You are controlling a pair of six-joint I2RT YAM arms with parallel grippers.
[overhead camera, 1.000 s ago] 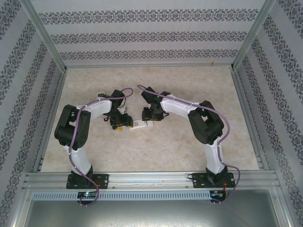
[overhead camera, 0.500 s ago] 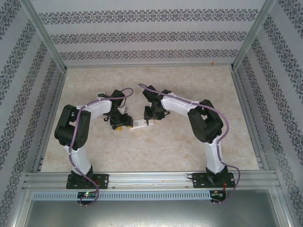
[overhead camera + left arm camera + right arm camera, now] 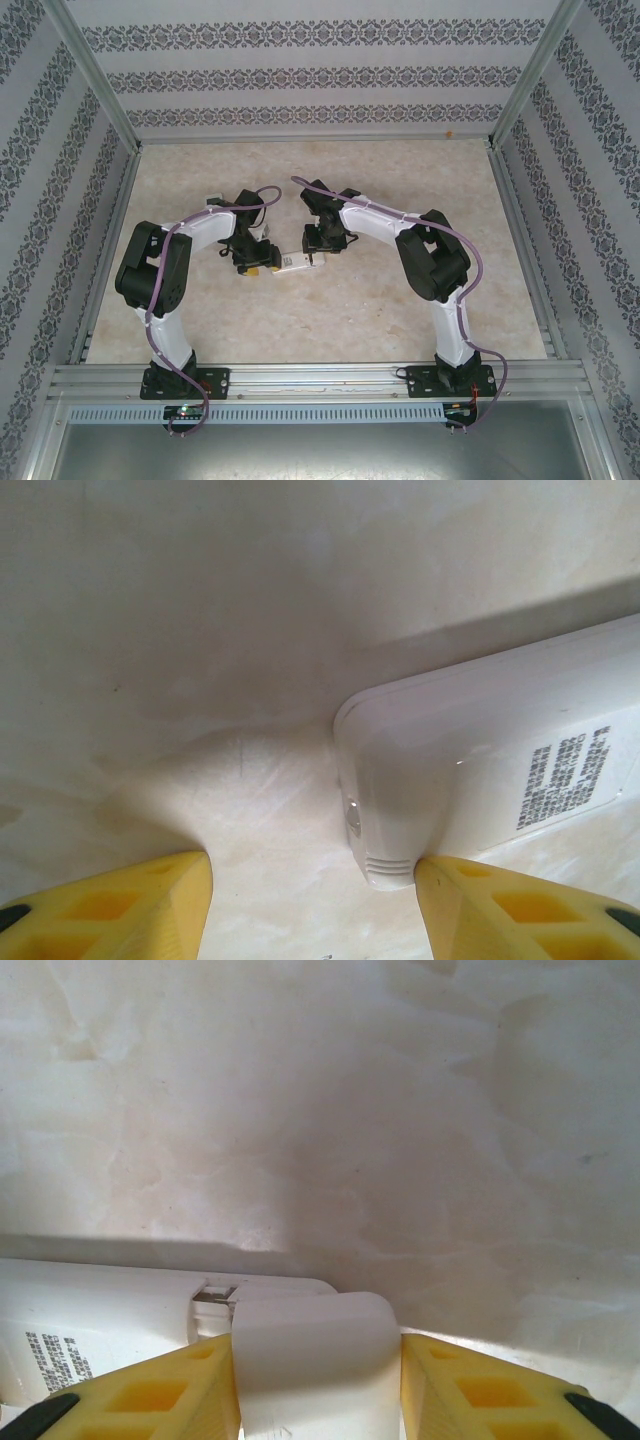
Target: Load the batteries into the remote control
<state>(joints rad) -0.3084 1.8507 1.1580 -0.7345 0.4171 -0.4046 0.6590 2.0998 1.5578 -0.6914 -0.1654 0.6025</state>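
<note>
top view: remote control (image 3: 293, 262) lies between left gripper (image 3: 258, 266) and right gripper (image 3: 318, 254). left wrist: jaws released, one finger (image 3: 500, 912) against the remote's end (a brace). right wrist: fingers (image 3: 170, 1392) clasp the battery cover (image 3: 315, 1345); draw it straight, lengthwise.

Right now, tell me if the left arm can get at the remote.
Probably yes: the left gripper is open with one finger against one end of the remote; the right gripper grips only the cover at the other end.
</note>
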